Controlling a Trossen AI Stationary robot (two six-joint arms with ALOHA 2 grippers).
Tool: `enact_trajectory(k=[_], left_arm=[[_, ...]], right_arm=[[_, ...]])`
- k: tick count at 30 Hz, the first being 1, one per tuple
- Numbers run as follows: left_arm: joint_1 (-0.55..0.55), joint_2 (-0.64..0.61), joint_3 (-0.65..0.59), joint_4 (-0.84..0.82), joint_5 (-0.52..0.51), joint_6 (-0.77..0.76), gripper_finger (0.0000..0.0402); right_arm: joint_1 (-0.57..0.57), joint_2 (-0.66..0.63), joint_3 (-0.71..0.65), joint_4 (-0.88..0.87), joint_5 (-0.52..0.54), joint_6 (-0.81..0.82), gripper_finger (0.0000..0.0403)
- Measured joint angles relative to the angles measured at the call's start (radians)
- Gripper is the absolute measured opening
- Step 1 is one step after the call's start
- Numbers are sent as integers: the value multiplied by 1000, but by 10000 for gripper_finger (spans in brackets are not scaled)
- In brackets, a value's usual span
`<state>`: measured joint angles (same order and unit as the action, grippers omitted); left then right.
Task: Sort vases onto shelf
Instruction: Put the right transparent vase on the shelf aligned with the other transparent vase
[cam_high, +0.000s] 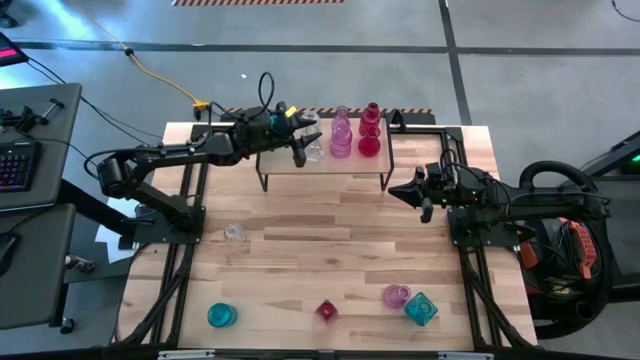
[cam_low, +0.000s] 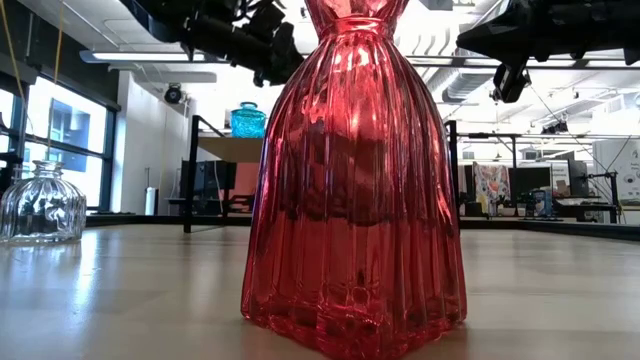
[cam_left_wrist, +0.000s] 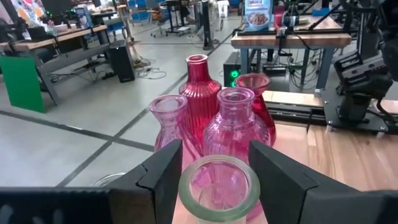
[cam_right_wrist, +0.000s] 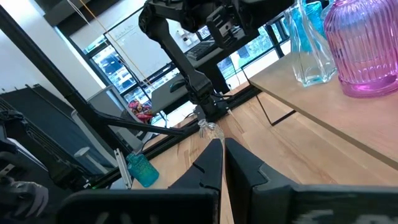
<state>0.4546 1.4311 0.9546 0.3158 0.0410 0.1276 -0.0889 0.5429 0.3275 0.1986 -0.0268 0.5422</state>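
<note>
My left gripper (cam_high: 303, 150) reaches level over the left part of the shelf (cam_high: 325, 165) at the table's far side. It is shut on a clear vase (cam_left_wrist: 218, 186). Just beyond that vase, two pink vases (cam_left_wrist: 235, 127) and two red vases (cam_left_wrist: 200, 87) stand upright on their bases on the shelf top. In the low view a teal vase (cam_low: 247, 120) stands near the shelf's left end. My right gripper (cam_high: 408, 190) waits shut and holding nothing above the table's right side; it also shows in the right wrist view (cam_right_wrist: 222, 144). My left gripper pinches the clear vase at its neck, just under the flared rim (cam_left_wrist: 184, 186), one finger on each side. The fingers lie level and come from the table's left. The vase is upright. Its base is hidden, so I cannot tell whether it rests on the shelf.
On the table nearer the front stand a clear vase (cam_high: 234, 233), a teal vase (cam_high: 221, 316), a red vase (cam_high: 326, 310), a pink vase (cam_high: 396, 296) and a faceted teal vase (cam_high: 421, 308). Bare wood lies between the shelf and these.
</note>
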Motion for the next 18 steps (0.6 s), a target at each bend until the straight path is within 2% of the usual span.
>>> enact_trajectory(k=[18], left_arm=[[2, 0, 0, -16, -35, 15, 170]], right_arm=[[0, 0, 0, 0, 0, 0, 1]])
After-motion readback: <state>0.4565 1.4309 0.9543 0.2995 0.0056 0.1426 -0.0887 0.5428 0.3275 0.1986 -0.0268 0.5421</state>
